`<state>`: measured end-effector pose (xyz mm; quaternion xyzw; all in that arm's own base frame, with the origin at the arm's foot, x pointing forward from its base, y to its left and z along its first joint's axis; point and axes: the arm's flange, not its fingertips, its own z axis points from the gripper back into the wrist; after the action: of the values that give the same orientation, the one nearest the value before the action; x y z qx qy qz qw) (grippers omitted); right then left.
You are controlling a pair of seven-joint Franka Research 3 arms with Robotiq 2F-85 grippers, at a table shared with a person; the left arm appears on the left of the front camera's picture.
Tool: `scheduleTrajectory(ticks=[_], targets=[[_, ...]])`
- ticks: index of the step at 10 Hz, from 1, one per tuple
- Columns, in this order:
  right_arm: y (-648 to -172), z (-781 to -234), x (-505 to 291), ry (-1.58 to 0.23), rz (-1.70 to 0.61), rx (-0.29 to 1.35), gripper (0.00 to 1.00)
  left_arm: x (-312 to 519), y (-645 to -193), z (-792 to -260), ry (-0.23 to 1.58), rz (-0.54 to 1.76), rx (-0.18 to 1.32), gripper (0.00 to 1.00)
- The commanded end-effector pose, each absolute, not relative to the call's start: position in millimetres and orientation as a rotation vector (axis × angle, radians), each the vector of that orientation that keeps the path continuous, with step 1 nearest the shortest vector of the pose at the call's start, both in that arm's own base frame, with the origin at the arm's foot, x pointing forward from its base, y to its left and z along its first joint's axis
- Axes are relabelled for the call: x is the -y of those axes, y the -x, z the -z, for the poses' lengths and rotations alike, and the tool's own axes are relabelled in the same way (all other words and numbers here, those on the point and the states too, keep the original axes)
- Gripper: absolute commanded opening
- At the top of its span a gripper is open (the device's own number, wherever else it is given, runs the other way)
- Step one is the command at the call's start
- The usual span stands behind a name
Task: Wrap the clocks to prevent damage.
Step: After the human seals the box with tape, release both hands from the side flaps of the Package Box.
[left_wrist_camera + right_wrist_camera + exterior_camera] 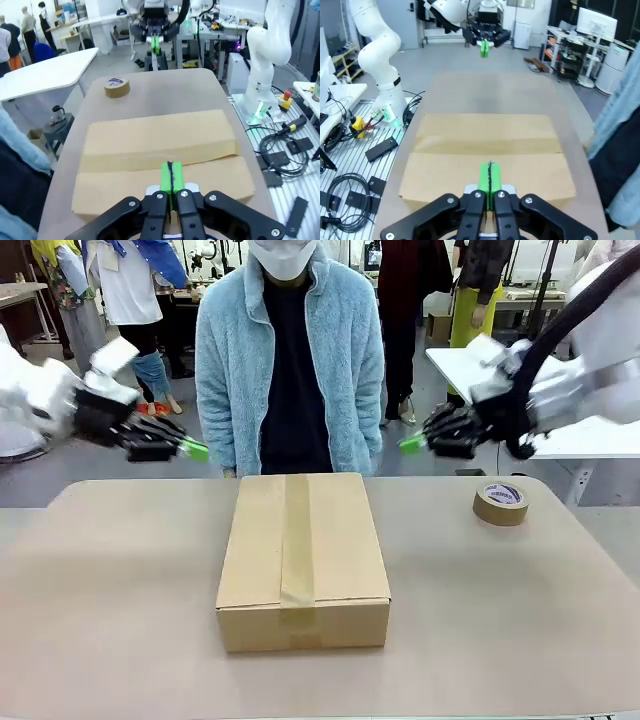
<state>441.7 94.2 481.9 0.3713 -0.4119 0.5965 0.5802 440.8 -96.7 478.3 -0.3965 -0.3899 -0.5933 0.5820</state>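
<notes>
A closed cardboard box (303,558), sealed lengthwise with brown tape, lies in the middle of the table; it also shows as the box (160,150) and the box (487,152) in the wrist views. The clocks are hidden. My left gripper (196,450) hovers above the table's far left, shut and holding nothing, green pads pressed together (170,178). Mirroring it at the far right, my right gripper (410,444) is also shut and holding nothing, pads together (489,179). Both point inward toward the box from above.
A roll of brown packing tape (501,502) lies on the table at the far right, seen too as the tape roll (117,87). A person in a light blue fleece (288,360) stands at the far edge behind the box. Cables and arm bases flank the table.
</notes>
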Motion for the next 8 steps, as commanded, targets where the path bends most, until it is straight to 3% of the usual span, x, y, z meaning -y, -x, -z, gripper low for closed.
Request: scheduleTrajectory(ticks=[1,4,8], targets=[[-412.0,-521.9,-77.6,-0.757,-1.34,0.954,0.01,75.8,-414.3,-510.8,0.844,1.385,0.806,0.0],[-378.4,-570.8,-72.3,-0.615,-1.308,0.901,0.01,61.9,-380.0,-555.9,0.638,1.295,0.638,0.0],[-381.5,-570.5,-77.5,-0.534,-1.271,0.733,0.01,56.7,-360.7,-571.6,0.516,1.23,0.605,0.0]])
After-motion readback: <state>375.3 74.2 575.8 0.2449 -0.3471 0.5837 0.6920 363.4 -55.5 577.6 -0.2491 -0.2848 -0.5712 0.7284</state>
